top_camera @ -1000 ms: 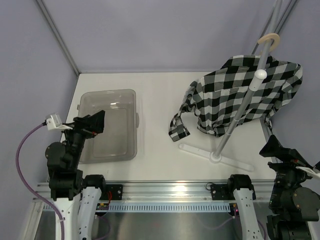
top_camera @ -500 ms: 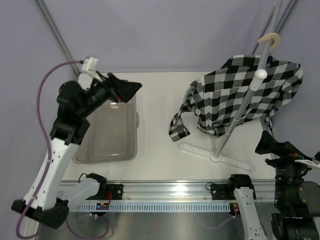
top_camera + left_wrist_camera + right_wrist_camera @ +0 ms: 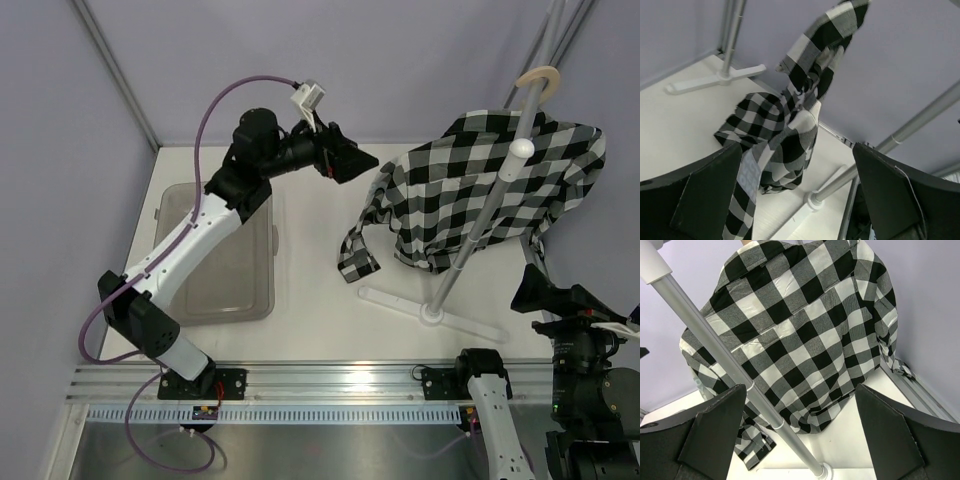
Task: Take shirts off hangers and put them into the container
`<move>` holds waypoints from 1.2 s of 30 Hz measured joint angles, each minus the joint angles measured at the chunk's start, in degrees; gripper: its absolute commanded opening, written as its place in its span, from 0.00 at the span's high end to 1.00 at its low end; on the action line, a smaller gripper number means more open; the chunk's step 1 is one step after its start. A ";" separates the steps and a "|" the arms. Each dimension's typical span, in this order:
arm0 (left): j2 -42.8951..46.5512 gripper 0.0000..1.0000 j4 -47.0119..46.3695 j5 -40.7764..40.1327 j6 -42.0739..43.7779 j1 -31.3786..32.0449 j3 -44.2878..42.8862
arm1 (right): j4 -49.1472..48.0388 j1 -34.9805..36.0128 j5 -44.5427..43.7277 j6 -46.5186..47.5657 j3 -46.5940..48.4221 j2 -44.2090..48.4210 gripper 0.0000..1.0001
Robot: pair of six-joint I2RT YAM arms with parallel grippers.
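Observation:
The black-and-white check shirt (image 3: 470,190) hangs on the beige hanger, whose hook (image 3: 541,78) loops over the stand's top bar at the back right. One sleeve with its cuff (image 3: 357,260) droops to the table. My left gripper (image 3: 360,162) is open, raised just left of the shirt's shoulder and not touching it. In the left wrist view the shirt (image 3: 795,120) hangs between and beyond the open gripper (image 3: 796,150). My right gripper (image 3: 530,288) is open near the table's right edge, facing the shirt's back (image 3: 800,330). The clear tub container (image 3: 240,285) lies at the left.
The grey stand pole (image 3: 478,218) with its white knob (image 3: 520,148) slants in front of the shirt. Its white foot (image 3: 430,312) rests on the table between the arms. Purple walls close the back and both sides.
My left arm has swung up from over the tub and reached right, to just beside the shirt's left shoulder. The right gripper has barely moved. The shirt hangs as before.

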State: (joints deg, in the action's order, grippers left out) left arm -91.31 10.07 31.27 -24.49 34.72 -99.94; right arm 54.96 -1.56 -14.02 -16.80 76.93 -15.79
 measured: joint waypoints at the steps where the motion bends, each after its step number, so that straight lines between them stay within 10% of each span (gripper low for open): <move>1: 1.03 0.01 -5.73 1.53 -2.19 -0.04 4.35 | 0.17 0.00 0.00 0.07 0.00 0.00 0.01; 5: 3.34 0.01 -23.30 6.08 -9.49 -0.44 18.12 | 0.39 0.00 -0.04 0.35 0.00 0.00 0.00; 12: 5.16 0.01 -4.28 -17.86 9.27 9.07 7.43 | 0.48 0.00 0.00 0.61 0.66 0.00 0.01; 22: 15.63 0.01 -11.61 -16.94 12.09 5.99 21.31 | 0.33 0.00 0.04 0.72 1.44 -0.35 0.01; 30: -2.51 0.01 -1.01 -6.73 16.02 6.12 -4.63 | 0.24 0.00 1.18 0.76 2.47 -0.24 0.01; 36: -8.11 0.01 -0.72 -1.36 17.97 5.97 -6.23 | 0.24 0.00 1.11 1.40 3.56 -0.22 0.00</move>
State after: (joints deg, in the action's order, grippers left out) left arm -99.42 9.34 29.91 -6.52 40.69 -106.17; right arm 55.20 -1.56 -12.91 -15.40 80.49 -16.01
